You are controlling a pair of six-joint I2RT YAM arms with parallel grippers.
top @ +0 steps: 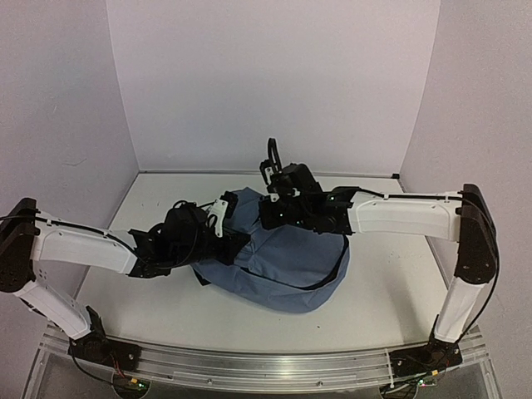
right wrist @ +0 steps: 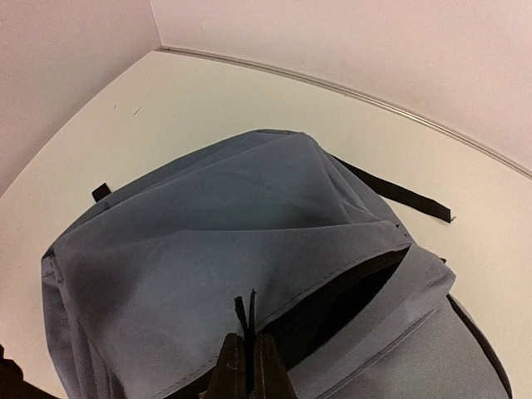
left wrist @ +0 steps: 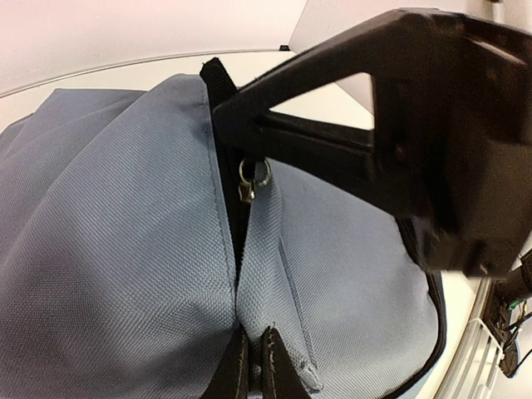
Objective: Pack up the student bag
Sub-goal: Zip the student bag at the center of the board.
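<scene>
The left gripper (left wrist: 253,356) is pinched shut on the blue student bag (top: 283,266) cloth, and the right gripper (right wrist: 247,357) nips its black zip pull (right wrist: 245,314).

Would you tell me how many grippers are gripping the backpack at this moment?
2. The left gripper pinches the backpack fabric beside the zipper; the right gripper pinches a black cord by the opening.

Right of student bag (top: 283,270): bare table (top: 391,283), room to pass
Behind bag: open strip before back wall (top: 274,83)
Above bag: left gripper (left wrist: 253,357) and right gripper (right wrist: 248,353) clamped at its zip
Left of bag: left arm (top: 83,245) blocks
</scene>
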